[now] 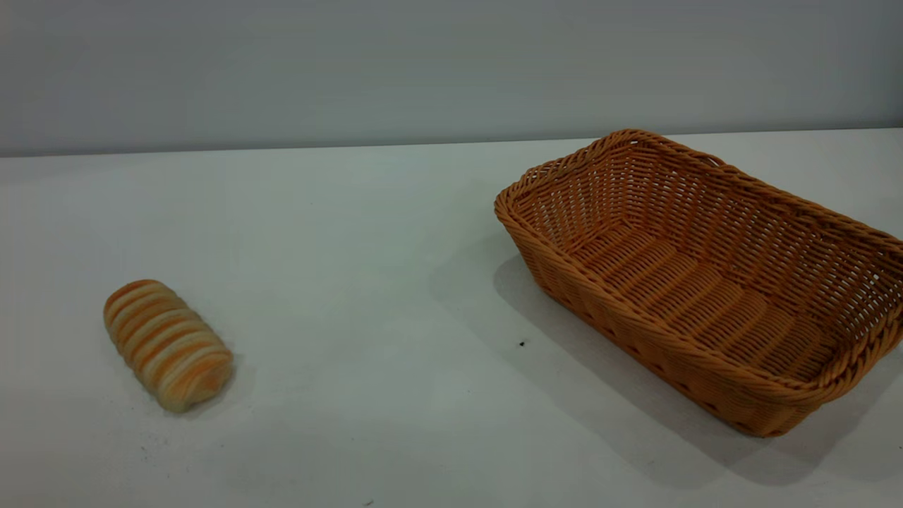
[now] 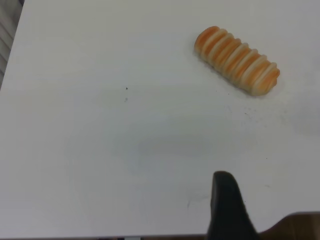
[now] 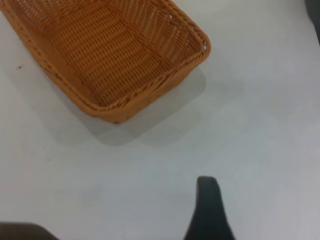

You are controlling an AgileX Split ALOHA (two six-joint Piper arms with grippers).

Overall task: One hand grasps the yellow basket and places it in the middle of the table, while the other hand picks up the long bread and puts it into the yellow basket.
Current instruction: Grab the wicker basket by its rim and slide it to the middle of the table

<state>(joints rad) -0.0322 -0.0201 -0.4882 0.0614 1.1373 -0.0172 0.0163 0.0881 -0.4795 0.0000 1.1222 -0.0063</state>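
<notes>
The long bread (image 1: 168, 344) lies on the white table (image 1: 367, 296) at the left, golden-orange with cream stripes. It also shows in the left wrist view (image 2: 236, 61), well away from my left gripper (image 2: 225, 200), of which only a dark tip is in view above bare table. The yellow basket (image 1: 536, 240) stands empty at the right of the table. It also shows in the right wrist view (image 3: 195, 50), apart from my right gripper (image 3: 207, 200), also seen only as a dark tip. Neither arm shows in the exterior view.
A grey wall (image 1: 423, 70) runs behind the table's far edge. A small dark speck (image 1: 522, 343) lies on the table near the basket's front side. The table's edge (image 2: 12, 50) shows in the left wrist view.
</notes>
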